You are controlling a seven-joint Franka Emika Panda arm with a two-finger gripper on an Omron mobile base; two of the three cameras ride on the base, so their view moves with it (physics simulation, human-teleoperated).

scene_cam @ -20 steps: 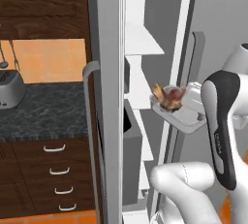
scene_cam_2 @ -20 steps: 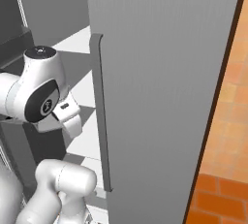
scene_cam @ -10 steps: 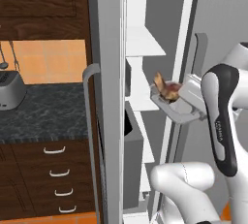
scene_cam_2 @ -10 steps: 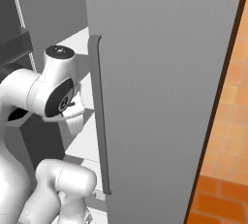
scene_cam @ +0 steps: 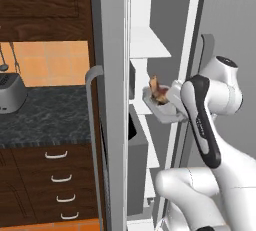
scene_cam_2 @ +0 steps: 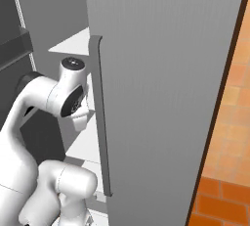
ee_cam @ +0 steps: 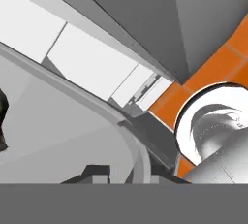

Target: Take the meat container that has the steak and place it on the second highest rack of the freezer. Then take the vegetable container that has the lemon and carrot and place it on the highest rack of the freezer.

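- The tall grey-silver freezer (scene_cam: 112, 50) stands open, its white interior showing stacked thin white shelves (scene_cam: 147, 42).
- The white Franka arm (scene_cam: 202, 120) reaches into the opening from the right in the left base view.
- A pale grey shallow container (scene_cam: 162, 107) sits at the arm's hand, held up inside the freezer and just beside a shelf edge.
- The small reddish-brown steak (scene_cam: 159, 93) with its tan edge lies in that container.
- The gripper is clamped on the container's rim; its fingertips show on either side of the rim.
- A grey toaster (scene_cam: 10, 92) rests on the dark speckled counter (scene_cam: 50, 117), left of the freezer.
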